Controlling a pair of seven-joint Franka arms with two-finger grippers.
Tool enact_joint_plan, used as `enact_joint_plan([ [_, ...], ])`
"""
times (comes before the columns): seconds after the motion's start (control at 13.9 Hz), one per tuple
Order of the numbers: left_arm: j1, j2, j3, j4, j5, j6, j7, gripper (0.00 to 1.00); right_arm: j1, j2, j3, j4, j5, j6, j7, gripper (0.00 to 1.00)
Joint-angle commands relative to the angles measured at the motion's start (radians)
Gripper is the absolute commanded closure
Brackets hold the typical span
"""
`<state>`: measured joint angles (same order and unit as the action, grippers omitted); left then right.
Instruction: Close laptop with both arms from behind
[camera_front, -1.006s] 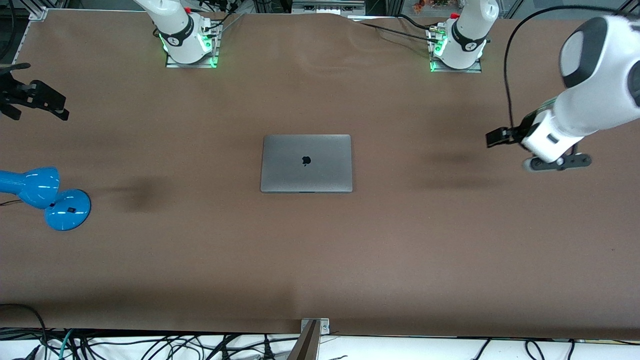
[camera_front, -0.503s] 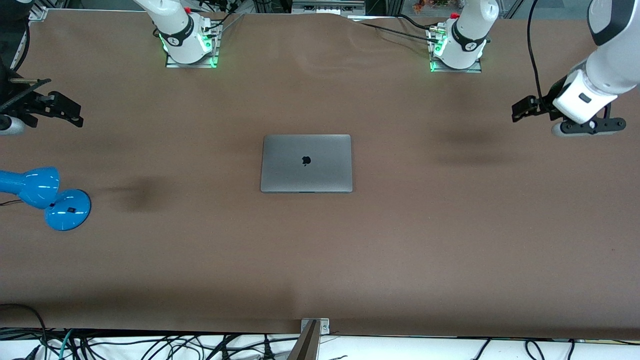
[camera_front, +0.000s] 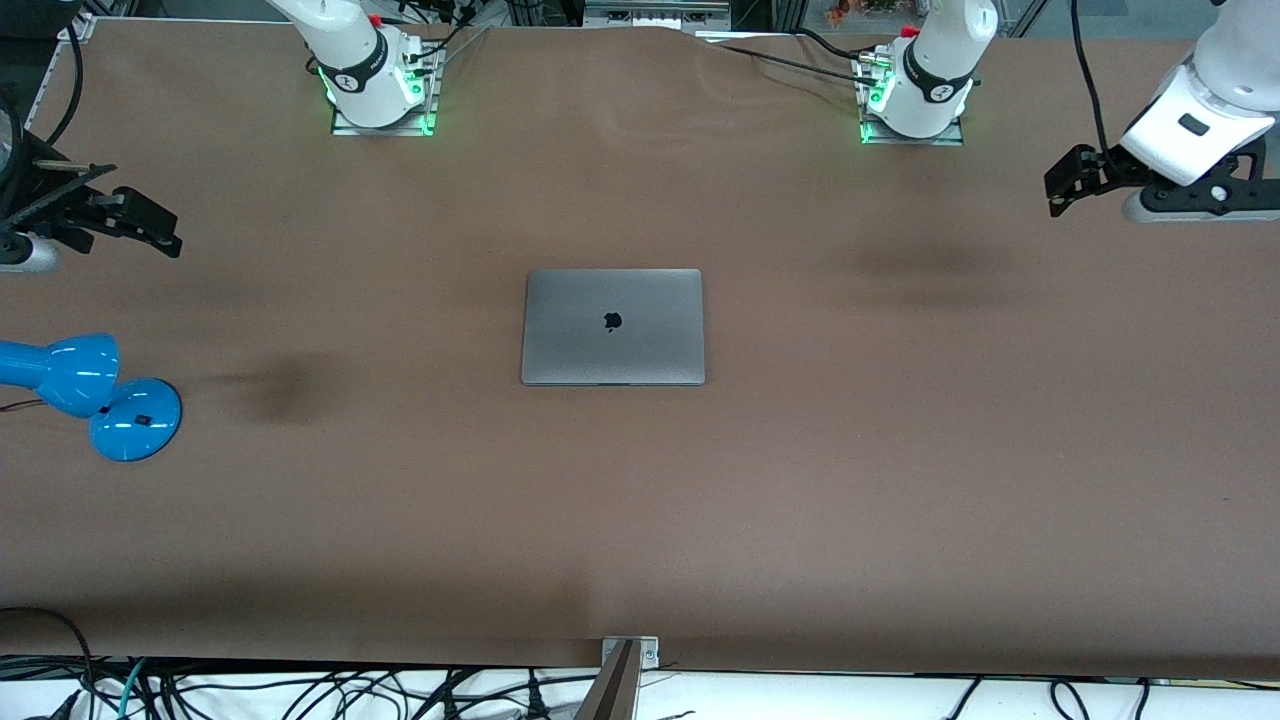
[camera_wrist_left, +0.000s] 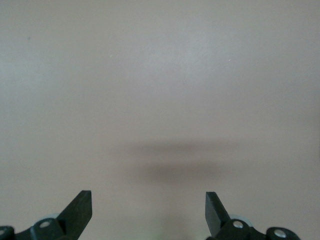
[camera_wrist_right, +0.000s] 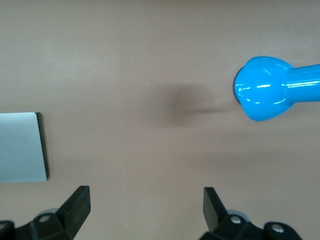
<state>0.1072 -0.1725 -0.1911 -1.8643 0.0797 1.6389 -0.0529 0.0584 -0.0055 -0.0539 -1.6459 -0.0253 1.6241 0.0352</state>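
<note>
The space-grey laptop (camera_front: 612, 326) lies shut and flat in the middle of the table, its dark apple logo facing up. One end of it shows in the right wrist view (camera_wrist_right: 20, 147). My left gripper (camera_front: 1062, 185) is open and empty, up in the air over bare table at the left arm's end; its wrist view (camera_wrist_left: 148, 210) shows only tabletop and a shadow. My right gripper (camera_front: 160, 228) is open and empty, up over the right arm's end of the table (camera_wrist_right: 146, 205). Both are well away from the laptop.
A blue desk lamp (camera_front: 90, 390) lies at the right arm's end of the table, nearer to the front camera than the right gripper; its head shows in the right wrist view (camera_wrist_right: 262, 95). The arm bases (camera_front: 380, 85) (camera_front: 915, 90) stand along the table's back edge.
The left arm has swung up and out toward its end of the table and toward the bases. The right gripper has drifted a little toward the table's middle. The laptop has not moved.
</note>
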Motion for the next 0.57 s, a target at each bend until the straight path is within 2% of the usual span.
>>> enact_joint_plan([
  [0.0, 0.022, 0.146, -0.027, 0.144, 0.017, -0.033, 0.018, 0.00, -0.002, 0.002, -0.006, 0.006, 0.027, -0.006, 0.012, 0.00],
  [0.22, -0.006, 0.171, -0.013, 0.174, 0.020, -0.033, 0.025, 0.00, -0.003, 0.002, -0.007, 0.006, 0.027, -0.006, 0.012, 0.00],
  [0.36, -0.055, 0.169, 0.063, 0.177, 0.017, -0.033, 0.025, 0.00, -0.002, 0.002, -0.007, 0.008, 0.025, -0.006, 0.012, 0.00],
  [0.5, -0.057, 0.169, 0.068, 0.189, 0.017, -0.033, 0.025, 0.00, -0.002, 0.002, -0.007, 0.006, 0.025, -0.006, 0.011, 0.00],
])
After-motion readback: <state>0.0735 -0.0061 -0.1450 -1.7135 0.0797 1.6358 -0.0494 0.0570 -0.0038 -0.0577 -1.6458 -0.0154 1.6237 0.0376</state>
